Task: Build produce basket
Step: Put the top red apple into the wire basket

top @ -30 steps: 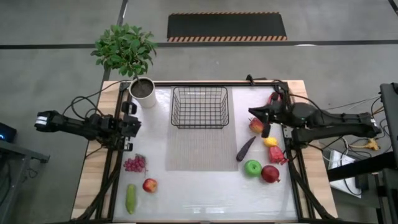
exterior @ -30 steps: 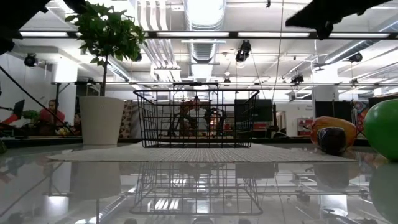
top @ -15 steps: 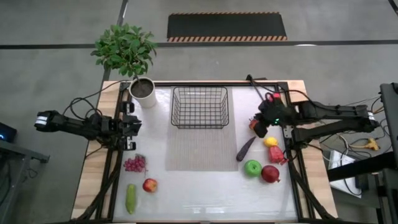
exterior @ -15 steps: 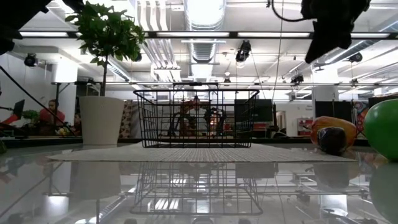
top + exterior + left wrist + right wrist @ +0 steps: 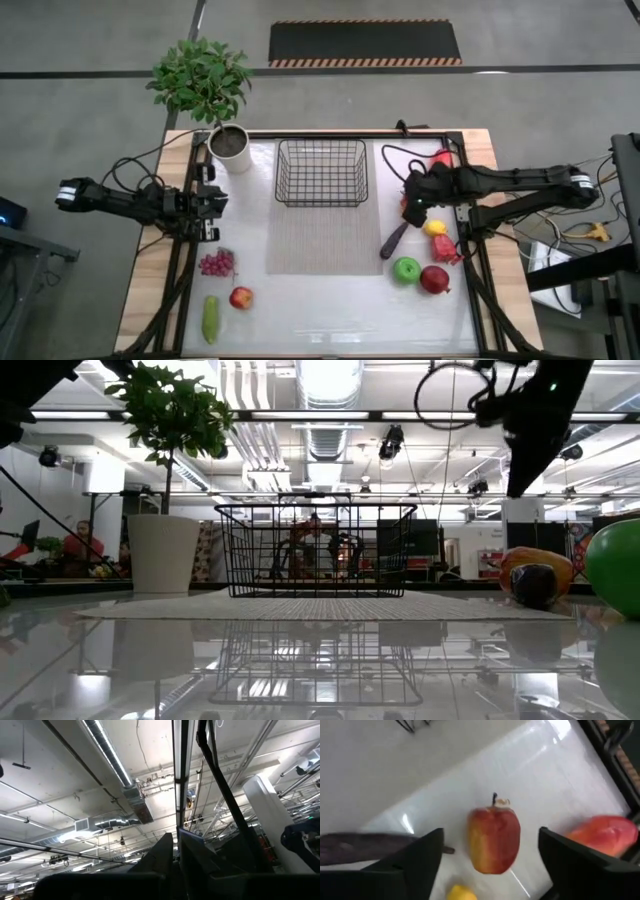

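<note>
Your right gripper (image 5: 490, 865) is above the table's right side, fingers spread wide, nothing in them. Through the wrist camera the red-yellow apple (image 5: 493, 839) sits on the table right between the two fingers (image 5: 417, 857), stem up, not yet touched. Looks lined up for a straight drop and close.

Around it: eggplant (image 5: 365, 847) just beside the apple, yellow lemon (image 5: 435, 228) and a red pepper (image 5: 602, 834) near on the other sides. Watch the fingers don't clip those on the way down.

Left gripper (image 5: 210, 201) is closed, empty, parked at the table's left edge.

Progress: none yet. Basket (image 5: 321, 172) at the table's far middle has nothing in it, well apart from your gripper. Everything is still loose: green apple (image 5: 406, 269), dark red apple (image 5: 435, 279), grapes (image 5: 217, 263), small red apple (image 5: 241, 297), cucumber (image 5: 210, 319).
</note>
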